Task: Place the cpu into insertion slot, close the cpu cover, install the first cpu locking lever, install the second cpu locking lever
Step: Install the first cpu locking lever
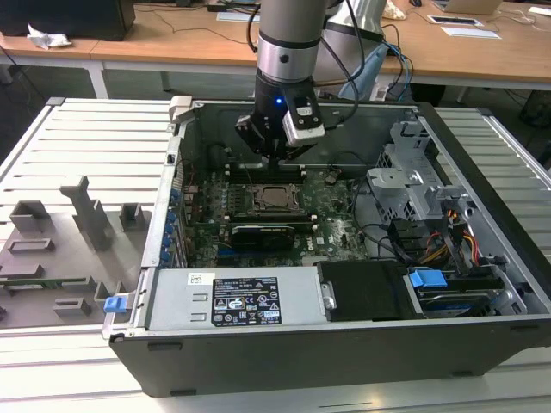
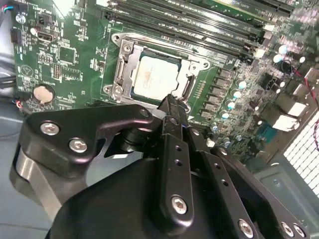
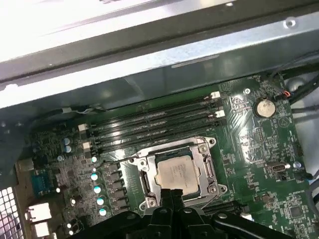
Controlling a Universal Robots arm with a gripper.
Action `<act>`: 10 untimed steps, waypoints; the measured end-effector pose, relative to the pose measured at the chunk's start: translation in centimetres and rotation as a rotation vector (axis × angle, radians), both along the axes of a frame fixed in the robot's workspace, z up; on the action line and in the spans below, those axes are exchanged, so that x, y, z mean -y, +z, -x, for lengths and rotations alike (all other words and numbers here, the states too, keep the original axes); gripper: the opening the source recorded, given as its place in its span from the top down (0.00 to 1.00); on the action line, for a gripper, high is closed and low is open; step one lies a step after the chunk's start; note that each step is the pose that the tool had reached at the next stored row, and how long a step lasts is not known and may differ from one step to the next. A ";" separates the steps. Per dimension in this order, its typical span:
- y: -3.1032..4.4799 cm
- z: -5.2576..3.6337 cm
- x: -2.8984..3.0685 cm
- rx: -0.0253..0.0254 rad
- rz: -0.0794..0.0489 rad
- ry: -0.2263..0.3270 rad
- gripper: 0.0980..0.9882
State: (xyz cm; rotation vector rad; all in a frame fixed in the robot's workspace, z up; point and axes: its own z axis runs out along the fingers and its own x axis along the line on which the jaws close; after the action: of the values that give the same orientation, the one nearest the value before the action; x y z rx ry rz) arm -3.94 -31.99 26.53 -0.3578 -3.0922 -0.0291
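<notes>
One cpu (image 3: 174, 172) lies framed by the lowered cover (image 3: 207, 167), beside four long memory slots (image 3: 154, 122). The jaws, pressed together and empty, hang at the cover's edge.

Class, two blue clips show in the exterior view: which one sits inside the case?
The clip on the exterior view's right, within the case walls; the other clip, on its left, sits outside the case's corner.

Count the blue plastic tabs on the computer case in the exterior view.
2. One blue tab sits at the case's corner on the exterior view's left; the other is by the drives on its right. More may be hidden.
</notes>
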 end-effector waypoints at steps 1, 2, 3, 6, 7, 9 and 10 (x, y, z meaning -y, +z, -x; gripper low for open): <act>0.00 0.01 0.00 0.0008 0.000 0.015 0.99; -0.01 0.01 0.00 0.0017 0.000 0.036 0.99; -0.01 0.01 0.00 0.0022 0.000 0.062 0.99; -0.02 0.02 0.00 0.0049 0.000 0.119 0.99; -0.02 0.01 0.00 0.0110 0.000 0.136 0.99; -0.02 0.01 0.00 0.0215 0.001 0.148 0.99; -0.03 0.02 0.00 0.0293 0.001 0.156 0.99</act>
State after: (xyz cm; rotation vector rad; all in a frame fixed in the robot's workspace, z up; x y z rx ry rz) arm -3.96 -31.98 26.50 -0.1162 -3.1385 -0.0291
